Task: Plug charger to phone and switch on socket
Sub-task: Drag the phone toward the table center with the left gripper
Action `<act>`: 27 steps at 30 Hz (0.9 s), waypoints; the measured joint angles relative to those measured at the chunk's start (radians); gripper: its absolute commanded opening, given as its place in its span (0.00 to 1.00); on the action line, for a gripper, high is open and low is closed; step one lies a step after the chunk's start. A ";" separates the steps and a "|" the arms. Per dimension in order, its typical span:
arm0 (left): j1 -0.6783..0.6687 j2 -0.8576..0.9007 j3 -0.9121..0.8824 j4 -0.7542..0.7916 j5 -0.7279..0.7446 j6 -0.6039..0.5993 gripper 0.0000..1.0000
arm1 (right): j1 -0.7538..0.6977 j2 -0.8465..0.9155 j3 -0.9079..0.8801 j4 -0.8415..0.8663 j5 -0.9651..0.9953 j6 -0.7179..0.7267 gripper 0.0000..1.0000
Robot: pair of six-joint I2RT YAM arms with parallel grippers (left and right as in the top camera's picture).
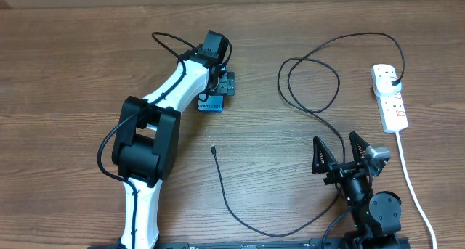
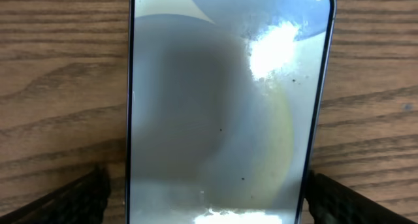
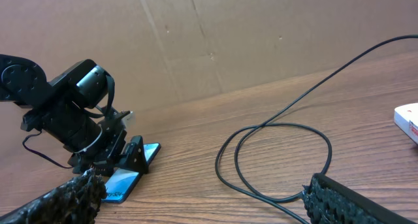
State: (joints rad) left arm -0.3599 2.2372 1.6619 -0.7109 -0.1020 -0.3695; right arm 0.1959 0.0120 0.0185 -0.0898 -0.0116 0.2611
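Observation:
The phone lies flat on the wooden table, its light-blue screen up, and fills the left wrist view. My left gripper hangs right over it, open, one finger on each long side; the right finger is near or at the phone's edge. The charger's thin black cable has its free connector tip on the table below the phone. It loops and ends in a black plug in the white socket at far right. My right gripper is open and empty, raised near the front.
The socket's thick white cord runs down the right side towards the front edge. A corner of the socket shows in the right wrist view. A brown cardboard wall stands behind the table.

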 measured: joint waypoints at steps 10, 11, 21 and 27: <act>0.000 0.003 0.008 -0.017 0.012 0.067 0.76 | 0.000 0.000 0.000 0.000 0.000 0.001 1.00; 0.000 0.003 0.009 -0.020 0.012 0.071 0.74 | 0.000 0.000 0.000 0.000 0.000 0.001 1.00; 0.000 0.003 0.012 -0.031 0.019 0.085 0.59 | 0.000 0.000 0.000 0.000 0.000 0.000 1.00; 0.000 0.003 0.016 -0.047 0.021 0.085 0.49 | 0.000 0.000 0.000 0.000 0.000 0.000 1.00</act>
State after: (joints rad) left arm -0.3599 2.2406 1.6775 -0.7578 -0.0811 -0.2844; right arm 0.1959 0.0120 0.0185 -0.0898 -0.0116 0.2615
